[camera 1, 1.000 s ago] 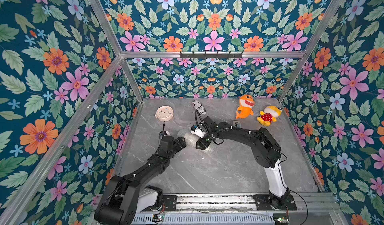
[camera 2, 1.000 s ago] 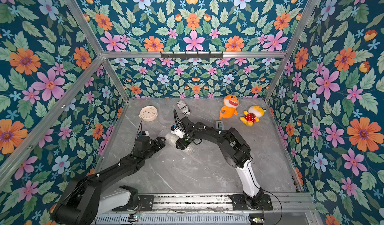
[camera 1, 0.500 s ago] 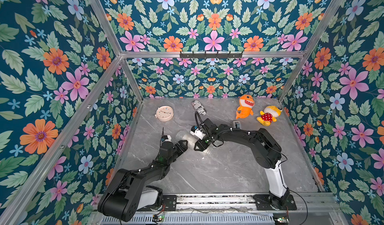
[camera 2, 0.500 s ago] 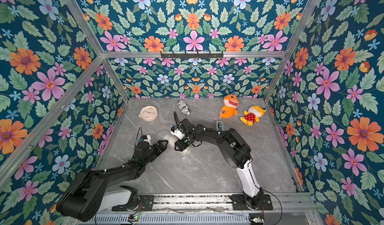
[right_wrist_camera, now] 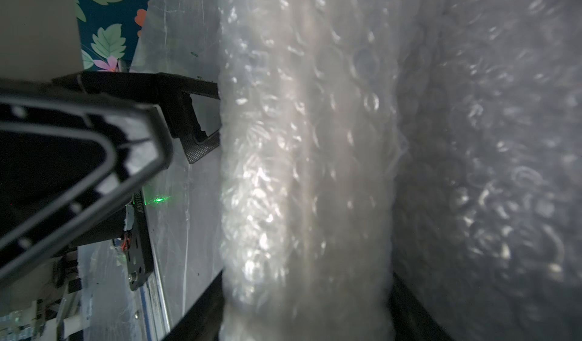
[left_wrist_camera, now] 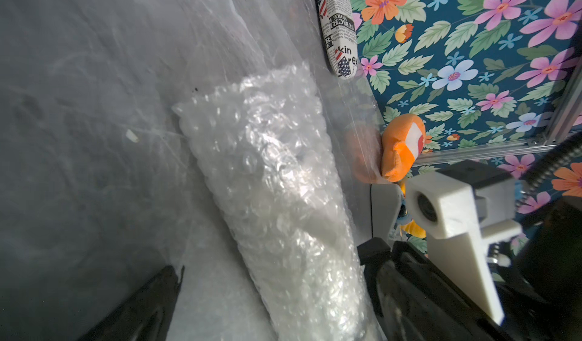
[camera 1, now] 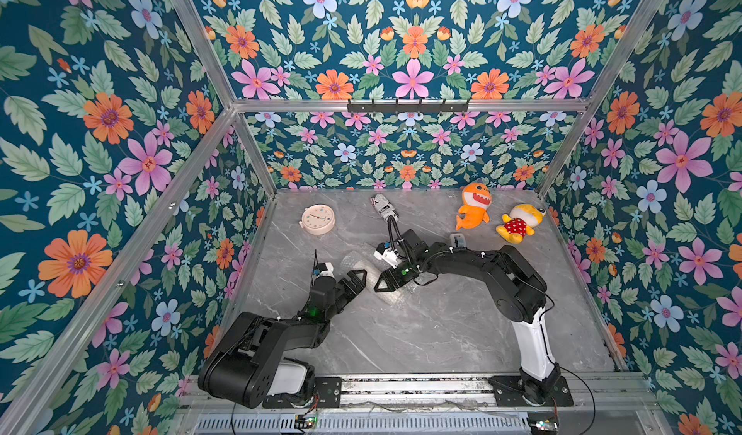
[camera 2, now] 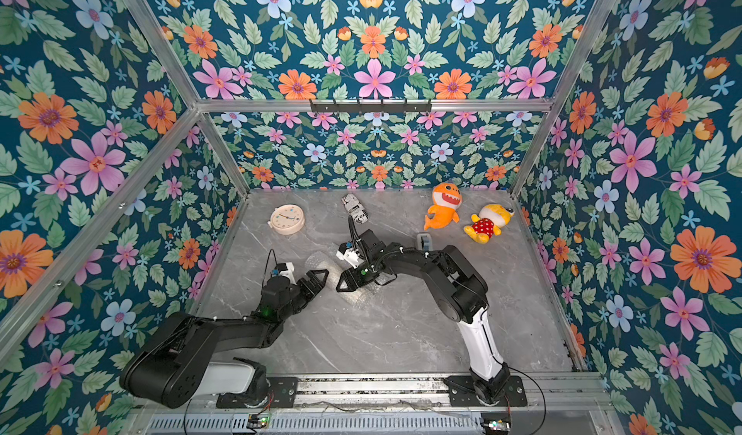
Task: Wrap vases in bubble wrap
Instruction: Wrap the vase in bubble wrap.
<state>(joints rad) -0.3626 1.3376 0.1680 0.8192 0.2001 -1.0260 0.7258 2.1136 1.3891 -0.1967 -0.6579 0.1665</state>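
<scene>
Bubble wrap (camera 1: 353, 259) lies rolled into a tube on the bench (camera 1: 441, 332), mid-left, between the two tools. Cream vase (left_wrist_camera: 315, 219) shows only faintly through the layers in the left wrist view; ribs and rim not readable. Long axis of the roll runs far-left to near-right in both top views, so each tool meets it side-on, near its middle.

Right tool (camera 1: 379, 286): in the right wrist view its jaws sit either side of the roll, the roll fills the gap and both fingers lie against the plastic. Reads as a grip on the bubble wrap.

Left tool (camera 1: 361, 280): jaws spread wide, straddling the roll from the near-left. One finger (left_wrist_camera: 141, 308) stands clear of it, the other is just beside it. Holding nothing.

Loose sheet (right_wrist_camera: 504, 166) lies beside the roll in the right wrist view, a flatter bubbled layer. Judged: wrap mostly on, tail not yet tucked. Left tool is as close as the right and free, so it is the likely one to take the next hold. Any close should come across the short axis; along the axis the fingers would probably slide off.

Clutter at the far edge, well apart: clock (camera 1: 318, 219), printed cylinder (camera 1: 384, 208), orange plush (camera 1: 473, 206), yellow plush (camera 1: 520, 222).
</scene>
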